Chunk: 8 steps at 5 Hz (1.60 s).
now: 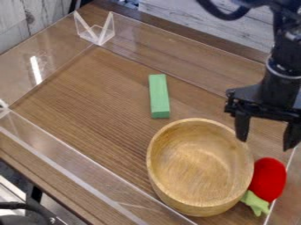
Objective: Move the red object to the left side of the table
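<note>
The red object (269,178) is a small rounded toy with a light-green stem end, lying on the table (94,97) at the lower right, just right of the wooden bowl. My gripper (268,134) hangs above and slightly behind it, pointing down. Its two dark fingers (245,125) stand wide apart with nothing between them. The gripper does not touch the red object.
A large wooden bowl (200,165) sits at the lower right, close to the red object. A flat green block (157,95) lies near the middle. Low clear acrylic walls (47,145) border the tabletop, with a clear bracket (94,28) at the far left corner.
</note>
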{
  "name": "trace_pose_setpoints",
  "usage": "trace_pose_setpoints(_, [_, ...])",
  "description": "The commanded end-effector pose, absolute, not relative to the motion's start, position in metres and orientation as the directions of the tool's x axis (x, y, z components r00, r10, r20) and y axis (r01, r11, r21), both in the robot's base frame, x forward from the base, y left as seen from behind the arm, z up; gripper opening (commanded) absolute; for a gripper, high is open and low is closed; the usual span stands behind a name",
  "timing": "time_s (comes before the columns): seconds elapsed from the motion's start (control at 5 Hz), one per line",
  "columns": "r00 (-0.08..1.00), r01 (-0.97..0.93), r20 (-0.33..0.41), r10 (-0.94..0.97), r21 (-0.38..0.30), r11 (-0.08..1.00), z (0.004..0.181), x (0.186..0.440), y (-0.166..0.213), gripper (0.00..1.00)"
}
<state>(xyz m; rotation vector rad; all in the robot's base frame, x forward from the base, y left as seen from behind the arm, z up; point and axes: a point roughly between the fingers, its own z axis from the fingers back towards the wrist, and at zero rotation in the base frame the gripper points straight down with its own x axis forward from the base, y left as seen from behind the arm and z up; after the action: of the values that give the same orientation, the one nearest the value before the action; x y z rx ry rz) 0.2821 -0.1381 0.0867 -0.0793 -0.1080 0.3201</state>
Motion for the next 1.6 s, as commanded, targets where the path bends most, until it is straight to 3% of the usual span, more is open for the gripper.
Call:
trace_pose_setpoints(0.0, [0.923, -0.329, 0.157, 0.351, -0.148, 0.933, 0.104, 0.288, -0.145, 1.00])
trace_pose_setpoints(0.2, [0.911, -0.361, 0.159, 0.380, -0.137, 0.922, 0.094, 0.287, -0.144, 1.00])
trace_pose_setpoints(0.8, [0.963, -0.183, 0.179, 0.200, -0.109, 0.977, 0.101, 0.283, -0.158, 1.00])
trace_pose_setpoints(1.4, [0.949, -0.227, 0.200, 0.245, -0.107, 0.968, 0.094, 0.277, -0.158, 1.00])
